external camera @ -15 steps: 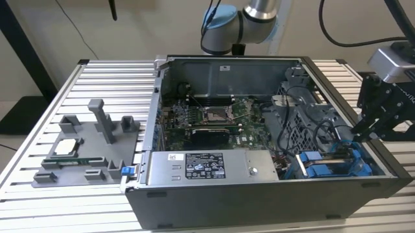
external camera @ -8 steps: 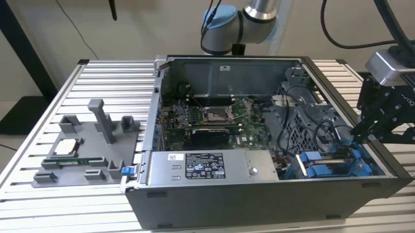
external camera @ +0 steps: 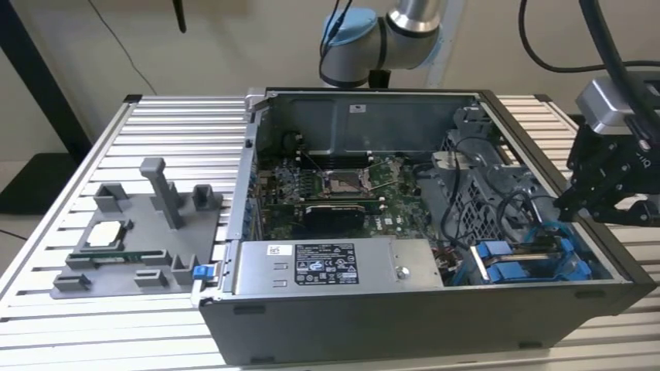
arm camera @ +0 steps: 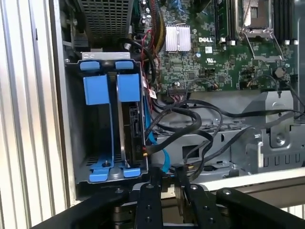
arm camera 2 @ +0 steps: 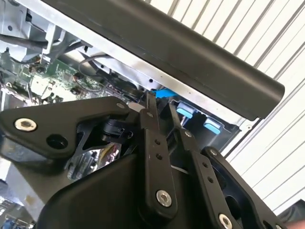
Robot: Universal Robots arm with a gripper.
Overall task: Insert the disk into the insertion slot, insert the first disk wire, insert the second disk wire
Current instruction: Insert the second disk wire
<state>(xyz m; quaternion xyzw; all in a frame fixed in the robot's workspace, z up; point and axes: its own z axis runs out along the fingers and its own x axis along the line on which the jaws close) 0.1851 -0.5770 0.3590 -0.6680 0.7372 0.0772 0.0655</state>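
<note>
The disk (arm camera: 133, 128) stands on edge in the drive cage (arm camera: 71, 119), clipped in a blue carrier (arm camera: 128, 87); beside it is a second blue carrier (arm camera: 97, 89). In the exterior view the disk bay (external camera: 521, 264) sits at the case's near right corner. A blue wire (arm camera: 153, 138) and black wires (arm camera: 190, 125) run along the disk's open edge, and one black plug (arm camera: 144, 151) lies against it; I cannot tell if it is seated. My gripper (arm camera: 167, 177) hovers just outside the case wall by the cage, its fingers (arm camera 2: 150, 124) shut with nothing between them. It hangs over the case's right rim (external camera: 569, 205).
The open computer case (external camera: 413, 325) lies on a slatted aluminium table (external camera: 175, 116). A silver power-supply box (external camera: 320, 267) fills the case's front. The motherboard (external camera: 330, 189) lies behind it. A grey fixture (external camera: 134, 232) with parts stands at the exterior view's left.
</note>
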